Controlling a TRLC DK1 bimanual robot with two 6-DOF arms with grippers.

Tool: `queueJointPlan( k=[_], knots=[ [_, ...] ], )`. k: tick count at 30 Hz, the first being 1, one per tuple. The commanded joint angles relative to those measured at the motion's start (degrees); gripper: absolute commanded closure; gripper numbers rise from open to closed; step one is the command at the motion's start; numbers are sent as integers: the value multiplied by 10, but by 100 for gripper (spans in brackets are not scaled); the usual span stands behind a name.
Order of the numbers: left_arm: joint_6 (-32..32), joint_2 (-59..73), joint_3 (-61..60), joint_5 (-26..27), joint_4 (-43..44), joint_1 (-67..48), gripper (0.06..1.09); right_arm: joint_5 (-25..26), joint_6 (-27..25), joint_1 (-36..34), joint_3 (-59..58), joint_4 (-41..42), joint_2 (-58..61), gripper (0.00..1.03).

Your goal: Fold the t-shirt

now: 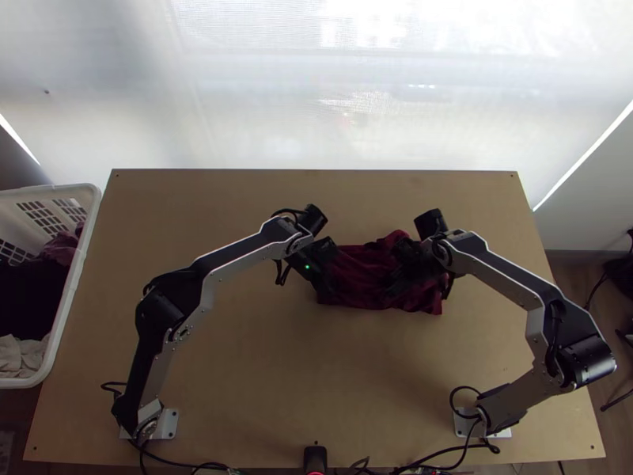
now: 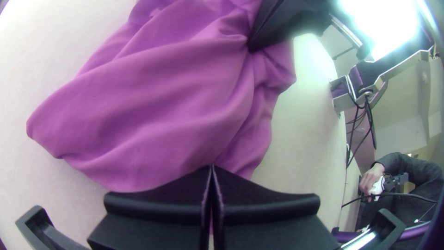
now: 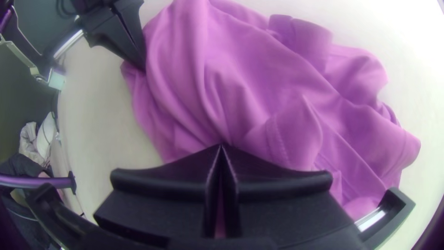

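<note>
The dark red t-shirt [image 1: 360, 279] lies bunched and wrinkled on the table, pink-purple in the wrist views. At its left end is my left gripper [image 1: 326, 290]; over its right half is my right gripper [image 1: 396, 283]. In the left wrist view, the left gripper [image 2: 212, 167] is shut on an edge of the shirt [image 2: 152, 111], with cloth showing between its fingers. The right wrist view has the right gripper [image 3: 221, 147] shut on gathered folds of the shirt [image 3: 249, 83]. Some cloth beneath both grippers is hidden.
The wooden table [image 1: 316, 372] has bare surface in front of and behind the shirt. A white laundry basket [image 1: 75, 269] with clothes stands off its left edge. A person's hand [image 2: 371, 178] holds a device away from the shirt.
</note>
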Motion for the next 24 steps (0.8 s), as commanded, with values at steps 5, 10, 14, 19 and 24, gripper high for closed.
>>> queueJointPlan(
  k=[5, 10, 14, 19, 24],
  knots=[
    [11, 9, 2, -2, -3, 0, 105, 0, -13, -33, -13, -30, -57, 100],
    [15, 9, 2, -2, -4, 1, 105, -1, -30, -66, -32, -34, -73, 100],
    [15, 7, 2, -2, -6, 1, 105, 0, -52, -98, -48, -39, -82, 100],
    [15, 8, 3, -3, -6, 1, 105, 0, -80, -145, -81, -43, -91, 100],
    [16, 5, 3, -3, -8, 1, 105, 0, -93, -175, -99, -55, -118, 100]
  ],
)
